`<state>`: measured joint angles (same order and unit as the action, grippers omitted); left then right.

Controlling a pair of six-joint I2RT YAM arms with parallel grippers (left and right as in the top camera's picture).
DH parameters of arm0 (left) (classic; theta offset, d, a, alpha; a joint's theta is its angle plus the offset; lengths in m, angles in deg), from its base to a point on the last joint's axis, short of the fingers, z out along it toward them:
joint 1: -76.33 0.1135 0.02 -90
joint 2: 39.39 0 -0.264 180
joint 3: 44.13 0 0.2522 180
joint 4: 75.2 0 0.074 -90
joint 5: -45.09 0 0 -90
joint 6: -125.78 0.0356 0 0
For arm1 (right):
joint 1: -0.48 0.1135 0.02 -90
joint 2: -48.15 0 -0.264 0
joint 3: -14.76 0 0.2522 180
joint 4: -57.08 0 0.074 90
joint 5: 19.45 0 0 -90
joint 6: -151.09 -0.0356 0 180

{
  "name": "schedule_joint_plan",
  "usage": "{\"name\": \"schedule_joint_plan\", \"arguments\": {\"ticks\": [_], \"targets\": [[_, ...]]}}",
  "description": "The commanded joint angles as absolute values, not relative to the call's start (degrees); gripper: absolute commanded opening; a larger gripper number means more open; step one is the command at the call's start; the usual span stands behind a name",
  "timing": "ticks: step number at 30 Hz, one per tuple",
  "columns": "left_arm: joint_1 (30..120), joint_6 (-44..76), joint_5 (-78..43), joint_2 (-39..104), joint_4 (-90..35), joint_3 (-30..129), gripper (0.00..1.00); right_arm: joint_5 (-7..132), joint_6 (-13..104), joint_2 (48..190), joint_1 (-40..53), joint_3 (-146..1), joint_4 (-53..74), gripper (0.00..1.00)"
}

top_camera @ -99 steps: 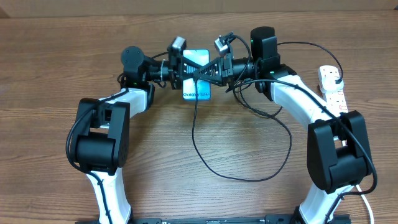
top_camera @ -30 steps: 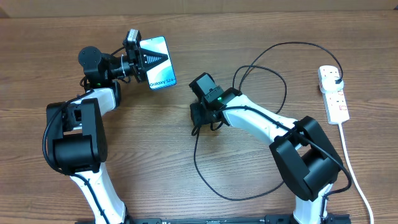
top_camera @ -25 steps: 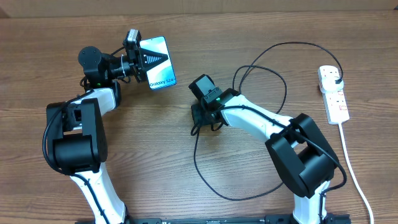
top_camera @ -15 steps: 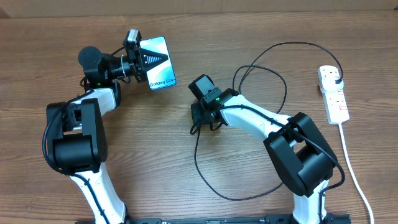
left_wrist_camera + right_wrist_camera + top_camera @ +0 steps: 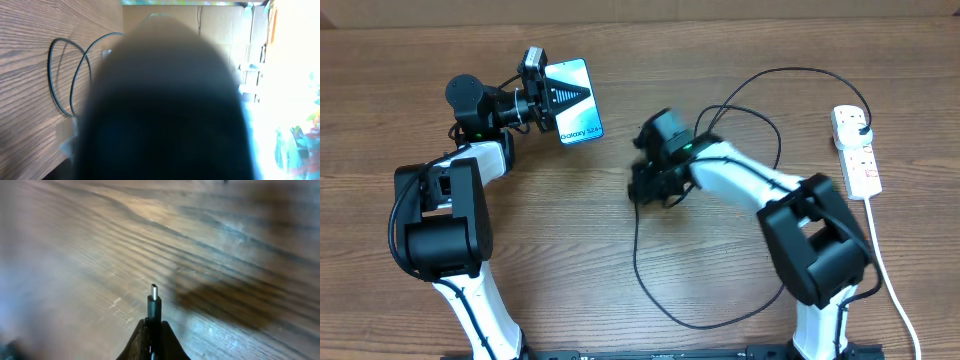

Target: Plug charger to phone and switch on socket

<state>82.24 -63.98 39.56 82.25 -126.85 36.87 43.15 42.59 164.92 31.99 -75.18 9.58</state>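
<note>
My left gripper [image 5: 552, 101] is shut on the phone [image 5: 576, 103], holding it off the table at the far left with its light blue screen up. In the left wrist view the phone [image 5: 165, 110] is a dark blur filling the middle of the frame. My right gripper [image 5: 642, 185] is shut on the charger's connector tip [image 5: 154, 300], which points out from between the fingers above the wood. The black charger cable [image 5: 670, 290] loops over the table to its plug in the socket [image 5: 855, 150], a white power strip at the right edge. The gripper is well apart from the phone.
The socket's thick white lead [image 5: 890, 270] runs down the right side toward the front edge. Cable loops [image 5: 760, 100] lie behind my right arm. A cable loop [image 5: 70, 75] and cardboard boxes show in the left wrist view.
My right arm has moved down with the connector tip, now just above the wood. The left arm and phone have not moved in the last second.
</note>
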Motion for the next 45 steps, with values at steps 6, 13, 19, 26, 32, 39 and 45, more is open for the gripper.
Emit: {"name": "schedule_joint_plan", "arguments": {"ticks": [6, 13, 19, 26, 32, 39, 45], "targets": [[83.5, -61.4, 40.5, 81.2, -127.3, 37.3, 0.04, 3.2, 61.5, 160.7, 25.1, -75.5, 10.2, 0.04], [81.6, -60.7, 39.2, 81.2, -127.3, 37.3, 0.04, -8.6, 62.9, 160.7, 25.2, -75.5, 14.3, 0.04], [79.7, -63.7, 33.0, 81.2, -127.3, 37.3, 0.04, -9.2, 57.3, 160.7, 25.1, -75.5, 20.0, 0.04], [78.1, -63.7, 32.0, 81.2, -127.3, 37.3, 0.05, -4.3, 43.5, 160.7, 25.1, -75.5, 29.1, 0.04], [78.1, -63.7, 31.3, 81.2, -127.3, 37.3, 0.04, -4.1, 38.8, 160.7, 25.1, -75.5, 31.5, 0.04], [78.1, -63.6, 31.4, 81.2, -127.3, 37.3, 0.05, -4.5, 35.4, 160.7, 25.0, -75.5, 35.0, 0.04], [78.1, -63.7, 31.5, 81.2, -127.3, 37.3, 0.05, -4.5, 30.4, 160.7, 24.4, -75.5, 41.6, 0.04]]}}
